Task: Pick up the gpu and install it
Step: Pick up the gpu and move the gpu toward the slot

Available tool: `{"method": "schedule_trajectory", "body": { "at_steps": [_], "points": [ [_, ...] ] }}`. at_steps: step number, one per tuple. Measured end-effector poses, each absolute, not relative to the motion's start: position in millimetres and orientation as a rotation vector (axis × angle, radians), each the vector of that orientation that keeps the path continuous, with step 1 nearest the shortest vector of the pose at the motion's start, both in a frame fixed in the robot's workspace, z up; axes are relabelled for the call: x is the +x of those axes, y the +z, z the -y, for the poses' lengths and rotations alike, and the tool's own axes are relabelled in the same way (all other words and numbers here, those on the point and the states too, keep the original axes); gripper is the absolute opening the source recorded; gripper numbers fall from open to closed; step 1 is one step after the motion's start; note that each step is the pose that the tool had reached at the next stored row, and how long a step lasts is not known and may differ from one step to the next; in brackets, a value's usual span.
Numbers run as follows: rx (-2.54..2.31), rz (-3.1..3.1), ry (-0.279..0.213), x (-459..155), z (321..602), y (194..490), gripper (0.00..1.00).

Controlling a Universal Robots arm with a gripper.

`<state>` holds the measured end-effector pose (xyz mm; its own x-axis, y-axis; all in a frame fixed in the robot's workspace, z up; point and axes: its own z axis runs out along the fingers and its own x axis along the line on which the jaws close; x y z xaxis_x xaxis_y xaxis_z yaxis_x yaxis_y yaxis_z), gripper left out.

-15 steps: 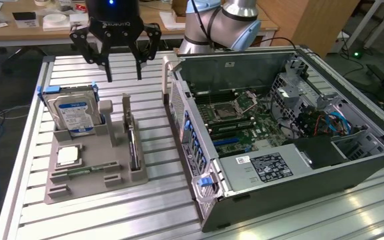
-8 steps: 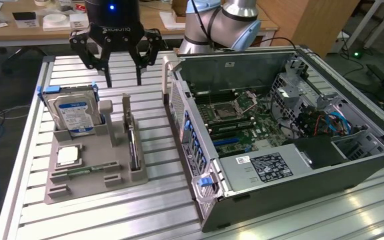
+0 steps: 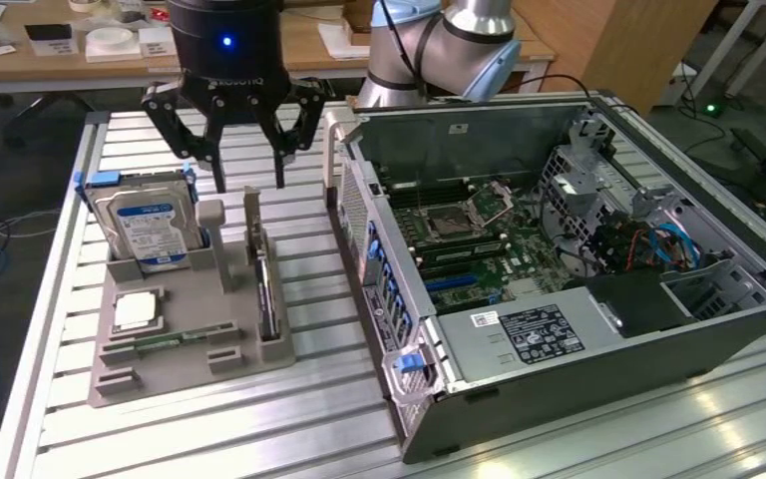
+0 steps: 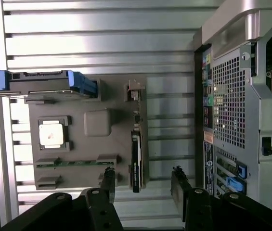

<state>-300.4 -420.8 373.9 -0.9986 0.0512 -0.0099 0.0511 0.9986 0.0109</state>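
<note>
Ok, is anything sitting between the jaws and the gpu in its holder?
Nothing visible does. The open jaws hang above the gpu, which stands edge-on in the grey holder with its top edge exposed. The hard drive stands apart, toward the exterior view's left.

The table [image 3: 157, 439] is formed of ribbed aluminium, smooth and reflective. The parts holder [image 3: 196, 299] is moulded in matt grey plastic. The gpu [image 4: 136, 166] is finished in matt black. The hard drive [image 3: 144, 225] is cased in silver metal under a glossy label. The computer case [image 4: 229, 96] is built of grey perforated sheet metal.
</note>
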Motion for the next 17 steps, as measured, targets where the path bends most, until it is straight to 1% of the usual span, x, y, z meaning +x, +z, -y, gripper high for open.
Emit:
{"method": "schedule_trajectory", "body": {
  "at_steps": [7,8,9,10,11,17],
  "points": [
    [0.078,-3.133,0.016,-300.4,425.0,367.3,0.59],
    [0.076,-3.135,0.016,-300.4,425.0,366.3,0.6],
    [0.072,-3.136,0.016,-300.5,425.0,365.3,0.65],
    [0.067,-3.137,0.016,-300.5,425.0,364.4,0.65],
    [0.061,-3.137,0.016,-300.4,425.0,363.4,0.72],
    [0.022,-3.138,0.016,-300.4,425.1,353.1,0.72]
  ]
}}
